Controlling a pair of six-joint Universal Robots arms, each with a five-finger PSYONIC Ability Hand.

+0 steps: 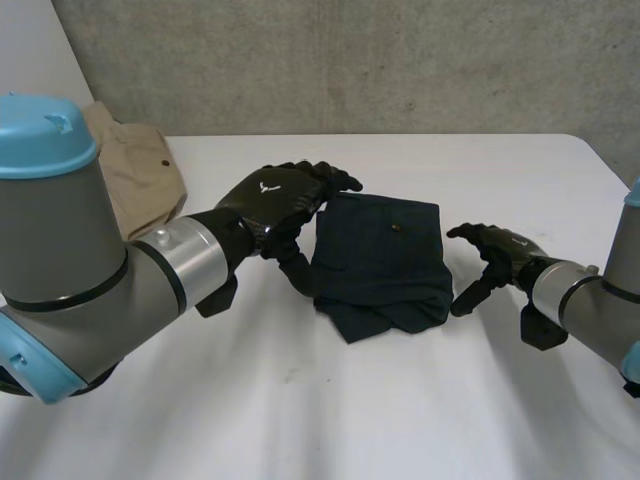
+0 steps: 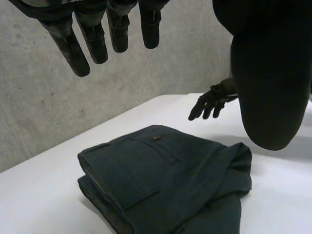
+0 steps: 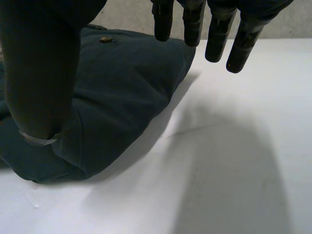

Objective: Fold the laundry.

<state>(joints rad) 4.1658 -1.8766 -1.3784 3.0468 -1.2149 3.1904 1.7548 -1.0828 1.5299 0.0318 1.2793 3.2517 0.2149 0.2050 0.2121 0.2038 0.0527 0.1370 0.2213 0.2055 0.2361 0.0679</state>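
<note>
The folded dark trousers (image 1: 385, 255) lie in the middle of the white table (image 1: 300, 400), back pocket up, with its button (image 1: 397, 228) showing. The lower folds are bunched, and how many layers lie beneath is hard to make out. The left hand (image 1: 275, 200) is at the trousers' left edge. In its wrist view the fingers (image 2: 92, 44) hang straight and slightly spread above the cloth (image 2: 165, 185), holding nothing; whether the thumb touches the edge cannot be told. The right hand (image 1: 495, 255) is just beside the right edge, clear of the cloth, fingers (image 3: 192, 24) loosely spread. A beige garment (image 1: 140, 175) lies at the far left, half hidden behind the left arm.
</note>
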